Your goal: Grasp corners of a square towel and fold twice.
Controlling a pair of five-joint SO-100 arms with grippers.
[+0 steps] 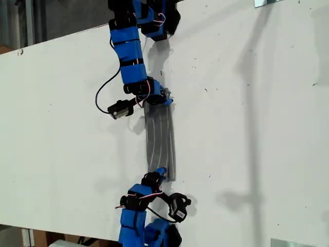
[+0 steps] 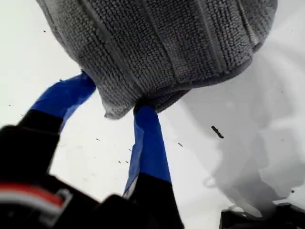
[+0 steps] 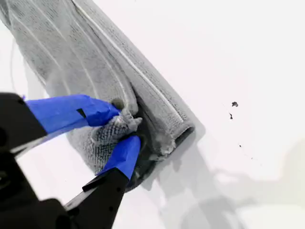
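— Starting with my first gripper [image 2: 116, 95]: what has it got?

— Its two blue fingers [image 2: 150, 143] stand some way apart, with their tips under the rounded end of the towel [image 2: 157, 43]. The cloth fills the gap between them, but I cannot tell whether they are clamping it or the towel is only lying over them.

— And my second gripper [image 3: 125, 126]?

— Partly open, squeezing a bunched corner [image 3: 114, 131] at the end of the towel. The rest of the cloth runs away from it as a folded strip.

— Where is the towel in the exterior view?

— Reading from the exterior view's left: bare white table [image 1: 56, 128], then the towel [image 1: 160, 144] near the middle, folded into a narrow grey strip that runs up and down the picture. One blue arm [image 1: 131, 56] comes in from the top and has its jaws at the strip's upper end. The other arm [image 1: 139, 211] comes in from the bottom and meets the lower end. The wrist views don't show which arm is which. To the exterior view's right there is only more table.
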